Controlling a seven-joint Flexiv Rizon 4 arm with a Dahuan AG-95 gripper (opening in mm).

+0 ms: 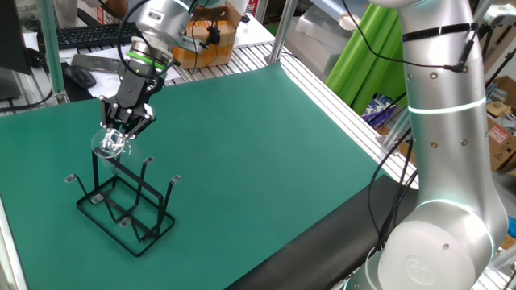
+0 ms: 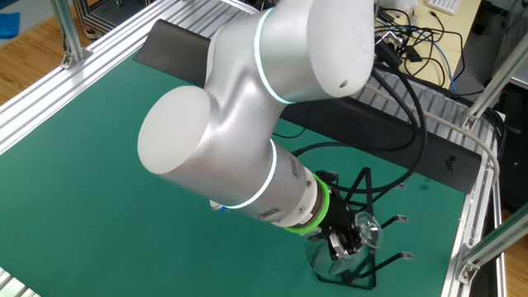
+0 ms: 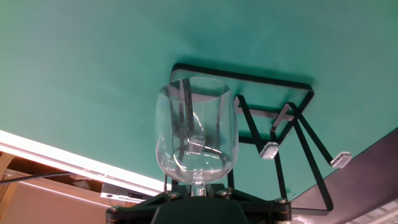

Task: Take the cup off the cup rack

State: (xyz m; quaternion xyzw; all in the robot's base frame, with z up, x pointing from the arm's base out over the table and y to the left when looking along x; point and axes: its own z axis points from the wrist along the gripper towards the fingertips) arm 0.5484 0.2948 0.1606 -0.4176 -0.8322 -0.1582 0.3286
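— Green surface, black wire rack at its left end; where's the cup?

— Over one prong, mouth down, stem running up into the tool, directly above.

— Tool's state?

— Seemingly clamped on the stem; lifting straight along it looks needed.

2 opposing high views, 1 close hand view
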